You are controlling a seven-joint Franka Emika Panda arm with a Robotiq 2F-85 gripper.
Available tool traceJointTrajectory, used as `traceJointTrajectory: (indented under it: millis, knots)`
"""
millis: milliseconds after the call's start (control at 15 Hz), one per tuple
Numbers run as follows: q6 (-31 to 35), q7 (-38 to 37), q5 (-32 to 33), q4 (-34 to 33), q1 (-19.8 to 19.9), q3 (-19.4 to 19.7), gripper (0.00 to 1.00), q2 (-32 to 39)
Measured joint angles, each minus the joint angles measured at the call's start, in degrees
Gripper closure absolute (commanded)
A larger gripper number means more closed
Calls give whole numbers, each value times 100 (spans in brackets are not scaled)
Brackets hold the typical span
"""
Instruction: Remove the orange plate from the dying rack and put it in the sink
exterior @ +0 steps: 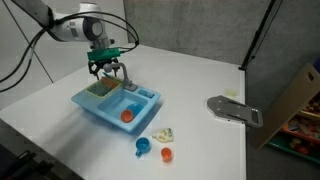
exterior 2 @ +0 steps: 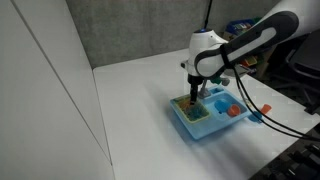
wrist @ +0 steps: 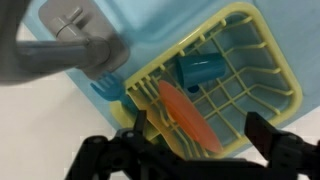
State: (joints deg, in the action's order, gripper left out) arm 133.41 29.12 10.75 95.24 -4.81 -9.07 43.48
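The orange plate (wrist: 186,116) stands on edge in the slots of the yellow-green dying rack (wrist: 250,60), which fills one end of the light blue sink (exterior: 142,108). My gripper (wrist: 200,131) hangs open just above the rack, one finger on each side of the plate and not touching it. In both exterior views the gripper (exterior: 106,68) (exterior 2: 193,92) points down over the rack (exterior: 100,90) (exterior 2: 192,108). The plate itself shows below the gripper in those views. The sink's basin (exterior: 130,108) lies beside the rack.
A blue cup (wrist: 202,70) lies in the rack next to the plate. The grey faucet (wrist: 85,45) rises close by. A red-orange cup (exterior: 127,115) sits in the basin. On the table lie a blue cup (exterior: 142,146), an orange cup (exterior: 166,154) and a grey metal plate (exterior: 235,108).
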Motion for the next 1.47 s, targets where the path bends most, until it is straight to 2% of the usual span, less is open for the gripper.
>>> traceJointTrajectory:
  millis: [533,600,800,867,933,1467]
  knots:
    - [17,1,3,78,0,-8,89,-22]
    - [18,1,3,78,2,-7,94,-26]
    - [22,1,11,77,5,6,97,-79]
    - [40,1,19,77,6,27,95,-101]
    - [55,1,19,78,11,39,97,-112]
    - [132,-69,12,112,25,45,96,-237]
